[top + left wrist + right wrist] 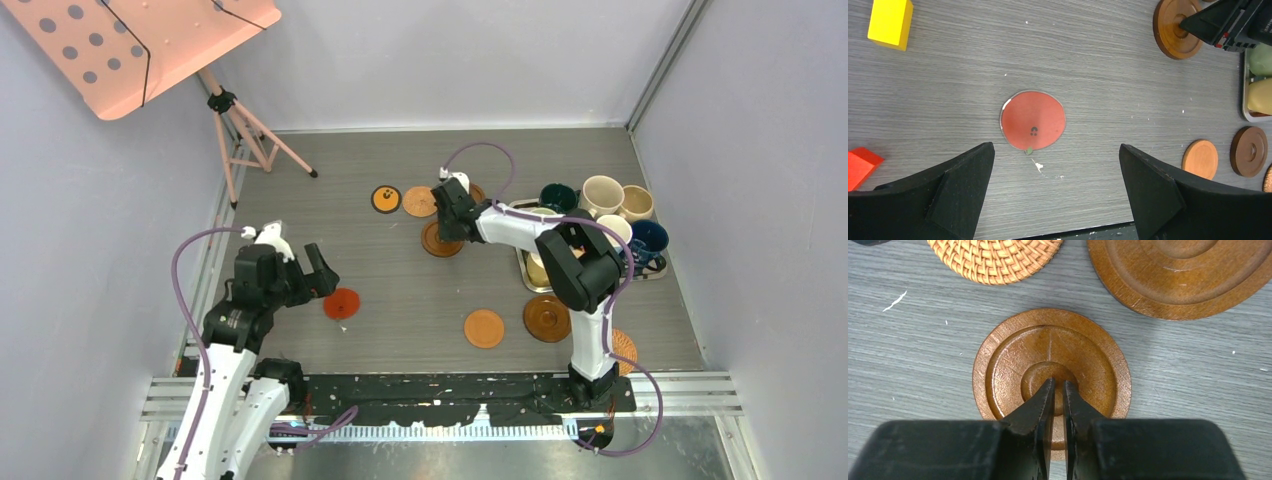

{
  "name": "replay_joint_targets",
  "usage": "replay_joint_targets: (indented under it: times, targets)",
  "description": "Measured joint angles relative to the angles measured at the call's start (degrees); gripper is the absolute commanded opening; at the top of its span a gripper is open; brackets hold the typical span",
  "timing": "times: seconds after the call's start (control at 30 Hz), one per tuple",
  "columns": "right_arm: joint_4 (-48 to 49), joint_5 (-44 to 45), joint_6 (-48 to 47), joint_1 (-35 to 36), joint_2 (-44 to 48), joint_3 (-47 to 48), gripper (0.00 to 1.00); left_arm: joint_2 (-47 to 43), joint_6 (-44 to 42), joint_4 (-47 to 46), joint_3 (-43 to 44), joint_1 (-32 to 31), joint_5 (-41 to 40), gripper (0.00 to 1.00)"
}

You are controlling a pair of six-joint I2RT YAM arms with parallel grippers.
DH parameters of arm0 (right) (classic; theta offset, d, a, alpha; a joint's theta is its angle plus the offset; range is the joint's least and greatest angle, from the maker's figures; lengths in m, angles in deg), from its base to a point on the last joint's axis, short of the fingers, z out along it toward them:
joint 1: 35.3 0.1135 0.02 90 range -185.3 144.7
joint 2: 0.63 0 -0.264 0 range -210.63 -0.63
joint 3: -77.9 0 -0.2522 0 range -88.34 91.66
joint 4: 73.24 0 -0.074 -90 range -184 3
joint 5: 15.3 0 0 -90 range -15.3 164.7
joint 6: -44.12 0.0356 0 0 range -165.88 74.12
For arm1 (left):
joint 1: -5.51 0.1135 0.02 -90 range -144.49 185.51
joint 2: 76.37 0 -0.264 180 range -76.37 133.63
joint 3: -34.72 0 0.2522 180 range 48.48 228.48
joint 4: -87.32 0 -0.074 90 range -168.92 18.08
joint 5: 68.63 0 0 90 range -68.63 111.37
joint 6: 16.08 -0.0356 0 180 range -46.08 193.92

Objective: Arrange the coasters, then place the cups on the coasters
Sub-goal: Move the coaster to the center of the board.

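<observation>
Black fingers of my L gripper [1056,145] stand wide apart, gripping nothing. The red coaster [1033,120] lies flat on the grey table [1108,65] just ahead of the tips, btwn them, untouched. Off to its L there's a red block [860,165] close by and a yellow block [890,22] farther out. To the R, near my R arm's base, a tan coaster [484,328] and a dark wood coaster [547,318] sit side by side, not touching. A woven disc [628,352] peeks out from behind that arm. Farther out is a metal tray [524,280] w/ a yellowish mug [1260,95] and a pale green mug [1262,59] in it. My R gripper [1058,382] is pinched nearly together, only a thin slit btwn the jaws, tips down at the centre boss of a ringed wood coaster [1008,365]; can't tell how hard it presses. Just beyond lie a wicker coaster [993,255] and another wood coaster [1188,275], both apart from it. Farther L is a blk-and-orange coaster [386,199]. In the far R corner the mugs are bunched: dark green mug [557,197], cream mug [602,193], beige mug [637,203], white mug [615,228], navy mug [650,240].
</observation>
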Motion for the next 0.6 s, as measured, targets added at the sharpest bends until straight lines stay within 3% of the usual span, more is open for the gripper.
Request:
replay_joint_targets:
  times: [0.23, 0.43, 0.6]
  targets:
    - [-1.7, -4.3, -1.5, -0.1, 2.8, 0.0, 0.26, 4.0, 6.0, -0.6, -2.4, 0.0, -0.5, 0.92]
    - [0.6, -8.7, -1.7, 0.0, 14.7, -4.9, 0.39, 15.2, 11.6, -0.7, -6.0, 0.0, -1.1, 0.91]
    - [3.6, -12.0, -1.2, 0.3, 22.3, -9.9, 0.48, 18.8, 15.5, -1.9, -9.1, 0.0, -3.1, 0.89]
